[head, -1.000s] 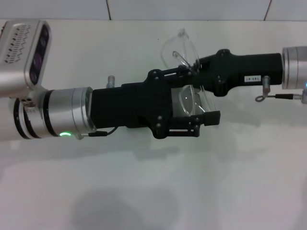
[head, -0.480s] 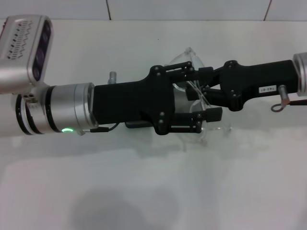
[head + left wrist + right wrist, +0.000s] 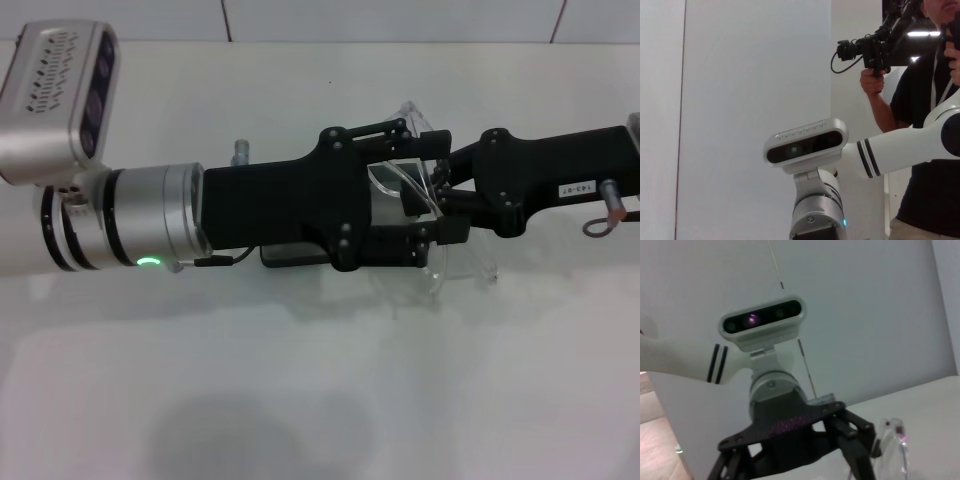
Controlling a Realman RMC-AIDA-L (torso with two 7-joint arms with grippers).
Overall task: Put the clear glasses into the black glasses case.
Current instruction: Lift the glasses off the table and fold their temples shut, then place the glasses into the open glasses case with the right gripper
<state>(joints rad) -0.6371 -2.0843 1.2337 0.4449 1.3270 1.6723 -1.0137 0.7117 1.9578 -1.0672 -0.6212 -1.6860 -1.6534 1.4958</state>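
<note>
My right gripper (image 3: 428, 198) reaches in from the right and is shut on the clear glasses (image 3: 445, 268). The curved lens hangs tilted well above the white table, and a clear arm pokes up behind. My left gripper (image 3: 420, 182) comes in from the left, open, with its fingers (image 3: 440, 236) spread either side of the glasses and the right fingertips. A thin black strip (image 3: 290, 258) shows under the left gripper's body and looks like an edge of the black glasses case; the rest is hidden. The right wrist view shows the left gripper (image 3: 850, 440) beside the glasses (image 3: 895, 440).
The white table (image 3: 320, 400) runs back to a tiled wall. The left arm's silver wrist camera (image 3: 60, 100) sticks up at the far left. In the left wrist view, a person (image 3: 920, 125) holding a camera stands behind the right arm.
The right gripper has carried the glasses toward the table's front and slightly right. The left gripper has shifted a little right. A black strip now shows beneath it.
</note>
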